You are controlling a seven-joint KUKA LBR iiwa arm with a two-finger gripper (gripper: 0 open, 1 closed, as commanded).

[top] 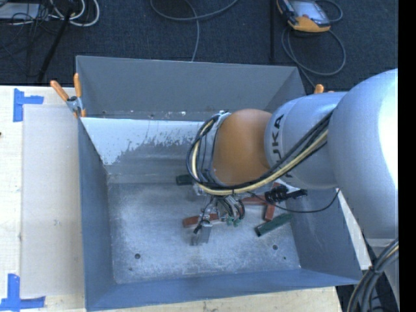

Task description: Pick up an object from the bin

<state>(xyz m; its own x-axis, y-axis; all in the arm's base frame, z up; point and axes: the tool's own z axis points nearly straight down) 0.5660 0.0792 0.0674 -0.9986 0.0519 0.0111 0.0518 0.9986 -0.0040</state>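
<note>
Orange-capped wrist sits low over the bin (97, 194) floor, gripper (209, 221) down among small things, closure cannot be told. Brown-red strip (190, 221) just beside it, grey piece (199, 236) near, green stick (273, 225) farther out. Nothing visibly lifted, so the pick looks not yet done.

Strong light glares off the far wall of the bin (143, 132) and the arm (370, 142), with only the carpet dark.

silver arm (364, 142), orange wrist cover (237, 145)
</note>
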